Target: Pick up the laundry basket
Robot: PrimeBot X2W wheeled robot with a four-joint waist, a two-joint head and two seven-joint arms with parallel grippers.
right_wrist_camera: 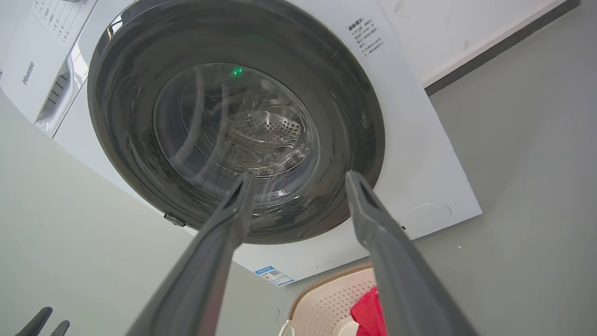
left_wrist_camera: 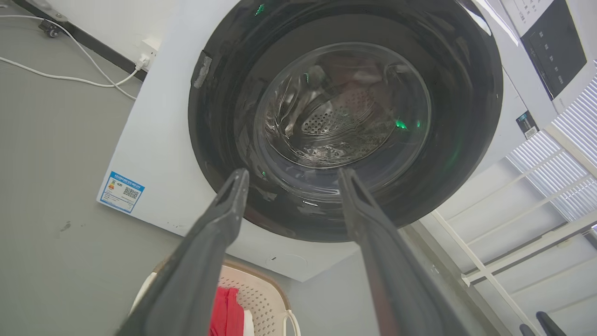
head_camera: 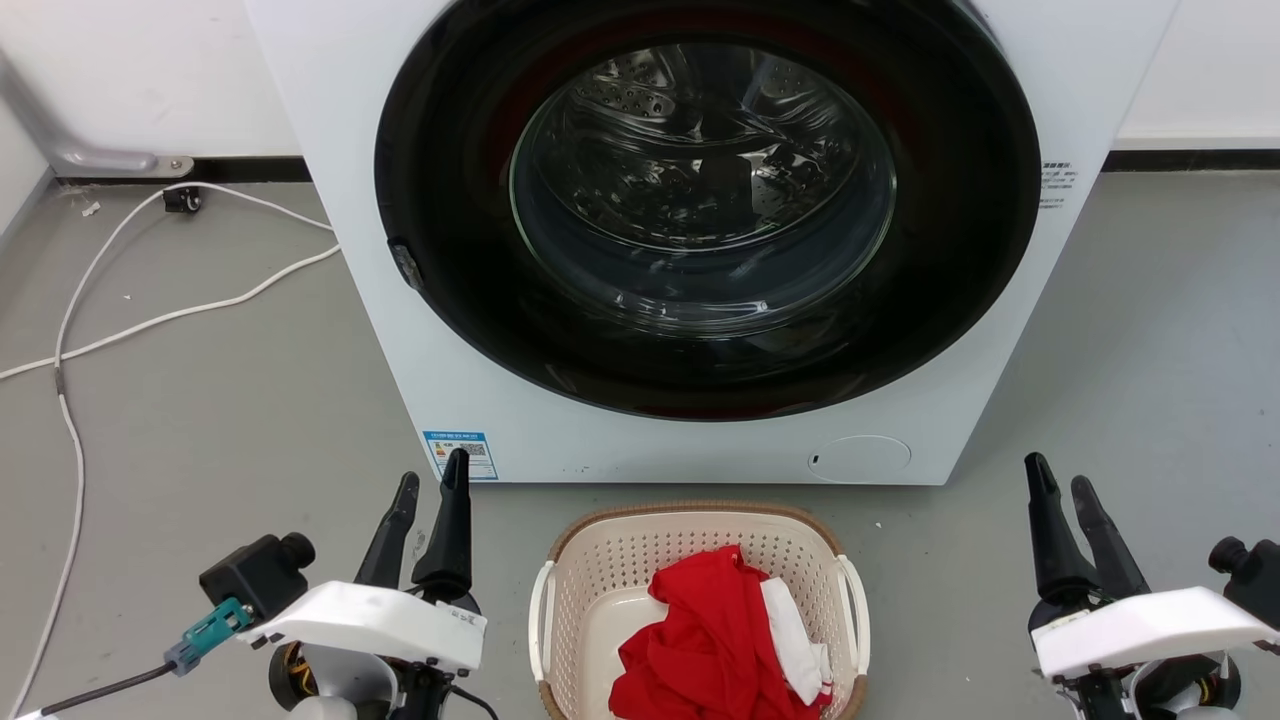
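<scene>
The basket (head_camera: 620,558) sits on the floor (head_camera: 200,450) with red and white clothes (head_camera: 710,640) inside and the washer (head_camera: 400,300) just behind it.

Risk 1: I judge that a lift by one handle (head_camera: 538,620) would tip the basket and spill the load.

Risk 2: a missed loop could jam a tip in the perforated wall or shove the basket back.

The left pincer (head_camera: 431,473) stands left of the basket and the right pincer (head_camera: 1058,475) stands right of it. Both are clear of the basket, spread and empty, with tips pointing past it.

bright even light | glare on washer door (head_camera: 700,200) glass | wrist views wide-angle-warped
</scene>
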